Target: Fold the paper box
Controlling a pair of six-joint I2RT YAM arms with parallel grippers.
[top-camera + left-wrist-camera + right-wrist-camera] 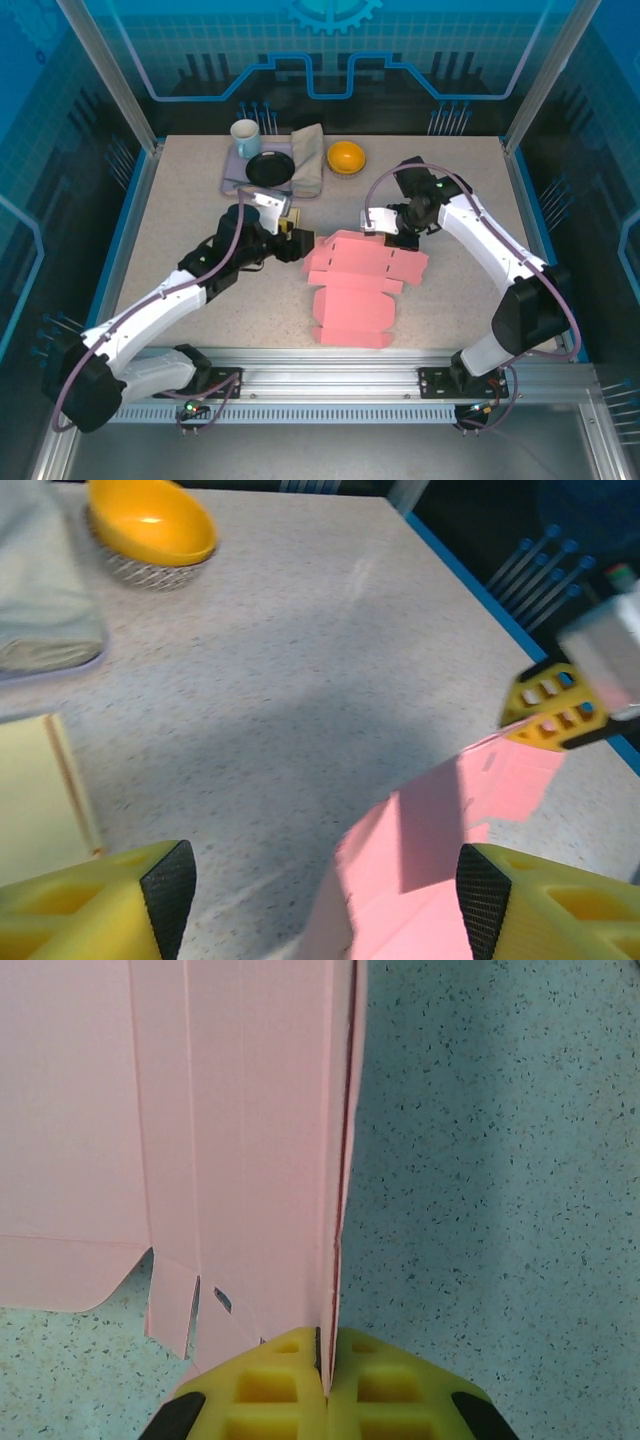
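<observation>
The pink paper box lies mostly flat at the table's middle, with its far edge raised. My right gripper is at the box's far right corner. In the right wrist view it is shut on an upright flap of the box, and the thin edge runs straight between the yellow fingers. My left gripper hovers at the box's far left corner. It stands open in the left wrist view, black pads wide apart. A raised pink panel reaches between them, nearer the right pad, and I cannot tell whether it touches.
At the back of the table stand a white cup, a black dish, a folded grey cloth and an orange bowl. The left wrist view shows the orange bowl, the cloth and a pale yellow flat object.
</observation>
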